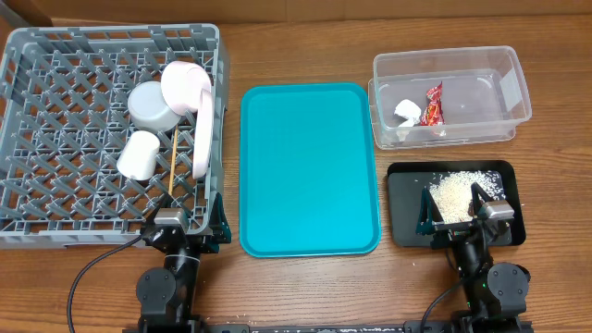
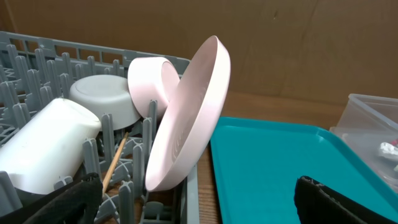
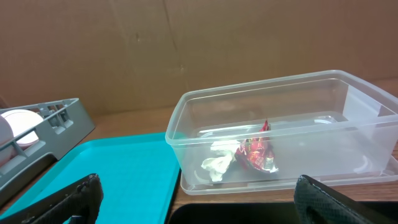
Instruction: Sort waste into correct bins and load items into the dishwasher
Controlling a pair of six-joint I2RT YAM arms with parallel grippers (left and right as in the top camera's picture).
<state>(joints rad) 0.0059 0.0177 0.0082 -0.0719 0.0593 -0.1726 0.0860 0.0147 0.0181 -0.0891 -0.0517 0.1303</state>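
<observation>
The grey dish rack [image 1: 55, 55] at the left holds a large pink-white plate [image 1: 205, 129] on edge, a small pink bowl [image 1: 185, 85], a grey bowl [image 1: 151, 104], a white cup [image 1: 139, 154] and a wooden stick [image 1: 173, 159]. In the clear tub [image 1: 444, 57] lie a red wrapper [image 1: 433, 106] and a white paper scrap [image 1: 407, 111]. Rice grains [image 1: 453, 192] are heaped on the black tray [image 1: 407, 199]. My left gripper [image 1: 190, 219] stands open at the rack's near right corner. Open and holding nothing, my right gripper [image 1: 455, 215] sits over the black tray's near edge.
A teal tray [image 1: 308, 166] with nothing on it lies between the rack and the bins. Brown cardboard walls the back of the table in both wrist views. The large plate [image 2: 186, 118] leans over the rack's right wall.
</observation>
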